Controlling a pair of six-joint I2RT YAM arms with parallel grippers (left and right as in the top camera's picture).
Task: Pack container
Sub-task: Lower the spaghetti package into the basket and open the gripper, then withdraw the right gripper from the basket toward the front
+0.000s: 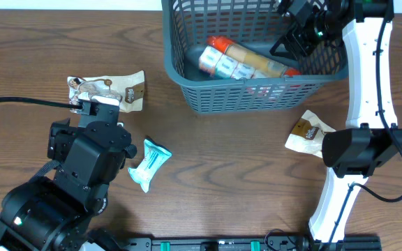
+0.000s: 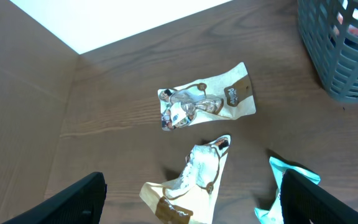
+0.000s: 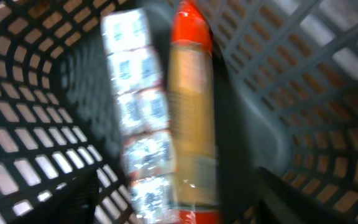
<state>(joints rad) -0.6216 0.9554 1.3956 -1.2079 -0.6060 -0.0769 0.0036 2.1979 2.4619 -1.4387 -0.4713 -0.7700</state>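
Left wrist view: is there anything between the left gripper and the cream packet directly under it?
Nothing visible. The left gripper is open, and the nearer cream packet lies uncovered on the table between its fingers. The farther cream packet and the teal packet lie beside it, not on it.

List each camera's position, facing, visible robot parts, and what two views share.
Overhead: fixed above, looking straight down on the table, container and loose packets; left arm, right arm show.
Left wrist: on the left arm, angled down at cream packets and a teal packet; left claw fingers frame the bottom.
Right wrist: on the right arm inside the container, facing a red-capped pack and foil pack, blurred; right claw fingers dark at bottom.
Shared: overhead and left wrist both show the teal packet and container corner.
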